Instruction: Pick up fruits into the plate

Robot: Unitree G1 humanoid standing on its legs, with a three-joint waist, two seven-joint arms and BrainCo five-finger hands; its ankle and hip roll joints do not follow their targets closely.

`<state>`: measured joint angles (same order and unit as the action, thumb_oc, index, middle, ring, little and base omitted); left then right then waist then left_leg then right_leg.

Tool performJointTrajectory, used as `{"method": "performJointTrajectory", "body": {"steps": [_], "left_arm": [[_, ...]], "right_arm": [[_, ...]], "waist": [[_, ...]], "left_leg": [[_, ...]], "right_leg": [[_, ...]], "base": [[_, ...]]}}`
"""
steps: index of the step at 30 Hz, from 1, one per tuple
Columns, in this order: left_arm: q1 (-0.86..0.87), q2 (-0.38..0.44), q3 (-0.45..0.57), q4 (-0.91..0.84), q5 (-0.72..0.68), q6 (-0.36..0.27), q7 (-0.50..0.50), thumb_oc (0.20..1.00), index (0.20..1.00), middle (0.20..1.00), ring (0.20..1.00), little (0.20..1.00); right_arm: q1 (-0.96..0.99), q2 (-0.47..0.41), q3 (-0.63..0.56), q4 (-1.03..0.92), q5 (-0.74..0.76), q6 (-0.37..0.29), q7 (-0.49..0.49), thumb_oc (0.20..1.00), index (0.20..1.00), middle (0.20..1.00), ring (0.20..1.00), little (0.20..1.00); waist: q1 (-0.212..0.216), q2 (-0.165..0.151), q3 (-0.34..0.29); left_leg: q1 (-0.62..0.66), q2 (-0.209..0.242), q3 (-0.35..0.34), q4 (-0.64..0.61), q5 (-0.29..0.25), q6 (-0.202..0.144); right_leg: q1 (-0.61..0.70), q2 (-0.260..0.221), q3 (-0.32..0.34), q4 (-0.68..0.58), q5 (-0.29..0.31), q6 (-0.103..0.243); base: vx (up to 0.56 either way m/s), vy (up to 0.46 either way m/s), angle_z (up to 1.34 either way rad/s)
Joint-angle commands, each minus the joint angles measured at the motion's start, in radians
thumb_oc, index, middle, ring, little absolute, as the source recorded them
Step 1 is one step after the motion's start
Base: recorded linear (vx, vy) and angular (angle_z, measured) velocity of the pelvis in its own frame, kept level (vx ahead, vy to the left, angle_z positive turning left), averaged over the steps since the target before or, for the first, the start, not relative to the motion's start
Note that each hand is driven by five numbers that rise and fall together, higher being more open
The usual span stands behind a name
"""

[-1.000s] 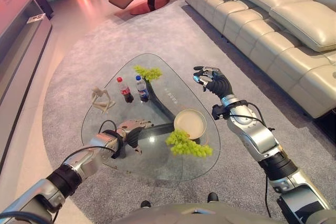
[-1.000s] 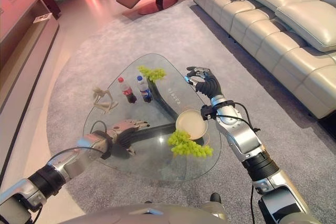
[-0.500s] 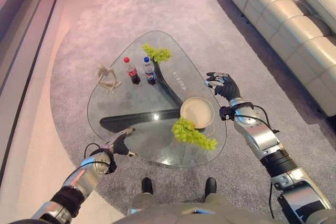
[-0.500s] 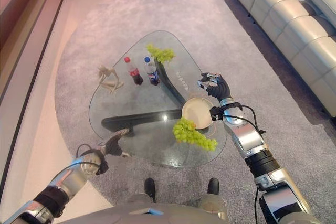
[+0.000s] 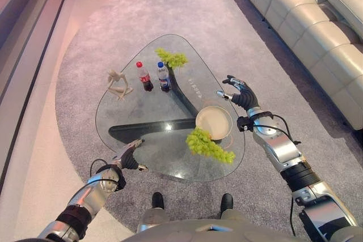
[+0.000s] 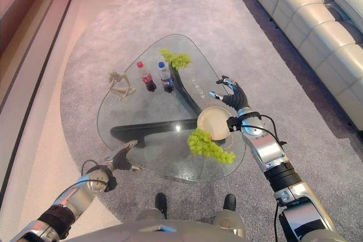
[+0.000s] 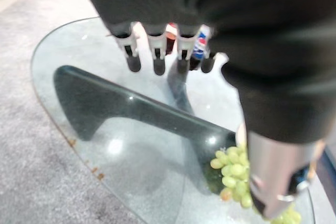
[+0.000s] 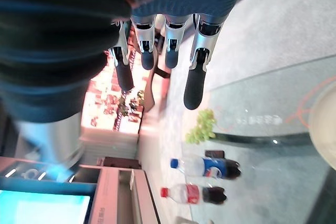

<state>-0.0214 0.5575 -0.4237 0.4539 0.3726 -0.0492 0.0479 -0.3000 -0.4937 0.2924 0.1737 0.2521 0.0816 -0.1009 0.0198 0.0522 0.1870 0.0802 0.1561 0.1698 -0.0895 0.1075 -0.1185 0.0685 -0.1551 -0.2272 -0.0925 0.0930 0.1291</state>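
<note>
A long bunch of green grapes point(image 5: 210, 144) lies on the glass table point(image 5: 130, 117) near its front right edge, its upper end touching the rim of a cream plate point(image 5: 214, 118). A second, smaller bunch point(image 5: 172, 58) rests at the table's far tip. My right hand point(image 5: 239, 93) hovers just beyond the plate at the table's right edge, fingers relaxed and holding nothing. My left hand point(image 5: 128, 155) floats over the near left rim with straight fingers point(image 7: 156, 52), empty; the near grapes point(image 7: 231, 169) show past them.
Two small bottles, red-capped point(image 5: 143, 76) and blue-capped point(image 5: 164, 76), stand at the back of the table beside a pale figurine point(image 5: 118, 84). A dark curved base point(image 5: 147, 130) shows under the glass. A beige sofa point(image 5: 317, 21) runs along the right on grey carpet.
The camera has tilted down and back over the second. My left hand has pulled back from the table's middle to its near left rim. My right hand has dropped closer to the plate.
</note>
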Motion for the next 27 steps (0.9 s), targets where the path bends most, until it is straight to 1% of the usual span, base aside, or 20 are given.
{"method": "performJointTrajectory", "body": {"steps": [1, 4, 7, 8, 9, 11, 13, 15, 16, 17, 18, 19, 22, 23, 25, 26, 27], "left_arm": [[-0.027, 0.014, 0.031, 0.060, -0.024, -0.026, -0.001, 1.000, 1.000, 1.000, 1.000, 1.000], [-0.008, -0.004, 0.048, 0.093, -0.030, -0.019, -0.015, 1.000, 1.000, 1.000, 1.000, 1.000], [0.004, -0.017, 0.065, 0.123, -0.045, -0.018, -0.010, 1.000, 1.000, 1.000, 1.000, 1.000], [0.003, -0.041, 0.084, 0.195, -0.063, -0.041, 0.004, 1.000, 1.000, 1.000, 1.000, 1.000], [0.002, -0.046, 0.088, 0.205, -0.068, -0.040, 0.004, 1.000, 1.000, 1.000, 1.000, 1.000], [-0.008, -0.072, 0.106, 0.286, -0.089, -0.056, 0.012, 1.000, 1.000, 1.000, 1.000, 1.000], [-0.015, -0.090, 0.112, 0.341, -0.098, -0.058, 0.023, 1.000, 1.000, 1.000, 1.000, 1.000], [-0.019, -0.100, 0.115, 0.381, -0.098, -0.071, 0.026, 1.000, 1.000, 1.000, 1.000, 1.000], [-0.023, -0.111, 0.121, 0.425, -0.109, -0.076, 0.029, 1.000, 1.000, 1.000, 1.000, 1.000], [-0.023, -0.120, 0.126, 0.458, -0.122, -0.067, 0.029, 1.000, 1.000, 1.000, 1.000, 1.000], [-0.026, -0.137, 0.136, 0.512, -0.125, -0.069, 0.037, 1.000, 1.000, 1.000, 1.000, 1.000], [-0.028, -0.146, 0.146, 0.542, -0.121, -0.070, 0.041, 1.000, 1.000, 1.000, 1.000, 1.000], [-0.030, -0.167, 0.160, 0.619, -0.149, -0.044, 0.048, 1.000, 1.000, 1.000, 1.000, 1.000], [-0.027, -0.189, 0.175, 0.691, -0.183, -0.033, 0.062, 1.000, 1.000, 1.000, 1.000, 1.000], [-0.025, -0.205, 0.192, 0.736, -0.191, -0.020, 0.066, 1.000, 1.000, 1.000, 1.000, 1.000], [-0.023, -0.220, 0.208, 0.782, -0.190, -0.011, 0.072, 1.000, 1.000, 1.000, 1.000, 1.000], [-0.023, -0.227, 0.214, 0.800, -0.187, -0.006, 0.072, 1.000, 1.000, 1.000, 1.000, 1.000]], "right_arm": [[0.033, 0.011, -0.045, 0.037, 0.008, -0.023, 0.057, 1.000, 1.000, 1.000, 1.000, 1.000], [0.107, 0.033, -0.052, 0.111, -0.016, -0.040, 0.074, 1.000, 1.000, 1.000, 1.000, 1.000], [0.144, 0.052, -0.054, 0.164, -0.025, 0.005, 0.063, 1.000, 1.000, 1.000, 1.000, 1.000], [0.178, 0.069, -0.051, 0.284, -0.034, -0.010, 0.065, 1.000, 1.000, 1.000, 1.000, 1.000], [0.182, 0.073, -0.050, 0.301, -0.037, -0.009, 0.060, 1.000, 1.000, 1.000, 1.000, 1.000], [0.198, 0.089, -0.058, 0.402, -0.058, 0.017, 0.063, 1.000, 1.000, 1.000, 1.000, 1.000], [0.206, 0.100, -0.066, 0.497, -0.073, 0.016, 0.059, 1.000, 1.000, 1.000, 1.000, 1.000], [0.207, 0.107, -0.073, 0.580, -0.086, -0.007, 0.062, 1.000, 1.000, 1.000, 1.000, 1.000], [0.207, 0.114, -0.085, 0.671, -0.101, -0.023, 0.078, 1.000, 1.000, 1.000, 1.000, 1.000], [0.207, 0.120, -0.096, 0.729, -0.109, -0.017, 0.085, 1.000, 1.000, 1.000, 1.000, 1.000], [0.210, 0.131, -0.112, 0.815, -0.130, -0.032, 0.090, 1.000, 1.000, 1.000, 1.000, 1.000], [0.211, 0.137, -0.120, 0.858, -0.144, -0.039, 0.093, 1.000, 1.000, 1.000, 1.000, 1.000], [0.216, 0.153, -0.138, 0.969, -0.159, -0.027, 0.104, 1.000, 1.000, 1.000, 1.000, 1.000], [0.221, 0.165, -0.153, 1.034, -0.157, 0.002, 0.106, 1.000, 1.000, 1.000, 1.000, 1.000], [0.226, 0.173, -0.165, 1.066, -0.154, 0.029, 0.116, 1.000, 1.000, 1.000, 1.000, 1.000], [0.231, 0.183, -0.176, 1.097, -0.151, 0.061, 0.122, 1.000, 1.000, 1.000, 1.000, 1.000], [0.233, 0.189, -0.182, 1.113, -0.154, 0.074, 0.121, 1.000, 1.000, 1.000, 1.000, 1.000]], "waist": [[-0.011, -0.041, -0.041], [-0.013, -0.045, -0.047], [-0.014, -0.048, -0.053], [-0.014, -0.052, -0.058], [-0.013, -0.053, -0.059], [-0.013, -0.058, -0.065], [-0.012, -0.061, -0.069], [-0.010, -0.062, -0.072], [-0.008, -0.064, -0.076], [-0.005, -0.065, -0.079], [-0.002, -0.066, -0.084], [-0.001, -0.067, -0.086], [0.003, -0.069, -0.093], [0.004, -0.070, -0.100], [0.004, -0.072, -0.105], [0.003, -0.075, -0.112], [0.002, -0.077, -0.115]], "left_leg": [[0.002, -0.022, 0.002, 0.021, -0.109, 0.027], [0.006, -0.021, 0.004, 0.022, -0.109, 0.026], [0.009, -0.020, 0.005, 0.023, -0.110, 0.027], [0.018, -0.019, 0.005, 0.023, -0.113, 0.026], [0.019, -0.019, 0.004, 0.023, -0.114, 0.026], [0.025, -0.018, 0.002, 0.021, -0.117, 0.025], [0.030, -0.016, 0.001, 0.021, -0.118, 0.024], [0.033, -0.016, -0.001, 0.021, -0.119, 0.024], [0.037, -0.015, -0.001, 0.020, -0.120, 0.025], [0.040, -0.015, -0.003, 0.020, -0.120, 0.025], [0.042, -0.015, -0.004, 0.020, -0.121, 0.026], [0.043, -0.015, -0.005, 0.020, -0.121, 0.027], [0.047, -0.016, -0.009, 0.020, -0.122, 0.028], [0.050, -0.016, -0.012, 0.021, -0.123, 0.029], [0.052, -0.017, -0.013, 0.021, -0.125, 0.030], [0.053, -0.018, -0.014, 0.020, -0.126, 0.030], [0.053, -0.018, -0.013, 0.020, -0.126, 0.030]], "right_leg": [[0.028, -0.033, -0.010, 0.047, -0.098, 0.021], [0.032, -0.035, -0.015, 0.047, -0.097, 0.024], [0.036, -0.036, -0.019, 0.045, -0.096, 0.024], [0.045, -0.038, -0.027, 0.043, -0.095, 0.027], [0.047, -0.038, -0.028, 0.042, -0.095, 0.027], [0.055, -0.038, -0.032, 0.037, -0.093, 0.028], [0.060, -0.039, -0.034, 0.034, -0.090, 0.030], [0.063, -0.039, -0.035, 0.034, -0.089, 0.032], [0.067, -0.039, -0.036, 0.032, -0.087, 0.032], [0.070, -0.039, -0.038, 0.031, -0.086, 0.033], [0.072, -0.039, -0.039, 0.029, -0.084, 0.034], [0.074, -0.039, -0.039, 0.028, -0.083, 0.034], [0.077, -0.038, -0.038, 0.028, -0.081, 0.034], [0.080, -0.037, -0.038, 0.027, -0.080, 0.033], [0.082, -0.036, -0.038, 0.025, -0.079, 0.033], [0.081, -0.035, -0.035, 0.024, -0.077, 0.034], [0.080, -0.034, -0.034, 0.024, -0.076, 0.034]], "base": [[0.01, -0.011, 0.03], [0.00, 0.000, 0.00], [-0.01, -0.023, -0.03], [-0.01, -0.033, 0.00], [-0.01, -0.044, 0.02], [-0.02, -0.035, 0.03], [0.00, 0.000, 0.00], [0.00, 0.000, 0.00], [0.00, 0.000, 0.00], [0.00, -0.032, 0.00], [0.00, 0.000, 0.00], [0.00, 0.000, 0.00], [0.00, 0.000, 0.00], [0.00, 0.000, 0.00], [0.00, 0.000, 0.00], [0.00, 0.000, 0.00], [0.00, 0.000, 0.00]]}}
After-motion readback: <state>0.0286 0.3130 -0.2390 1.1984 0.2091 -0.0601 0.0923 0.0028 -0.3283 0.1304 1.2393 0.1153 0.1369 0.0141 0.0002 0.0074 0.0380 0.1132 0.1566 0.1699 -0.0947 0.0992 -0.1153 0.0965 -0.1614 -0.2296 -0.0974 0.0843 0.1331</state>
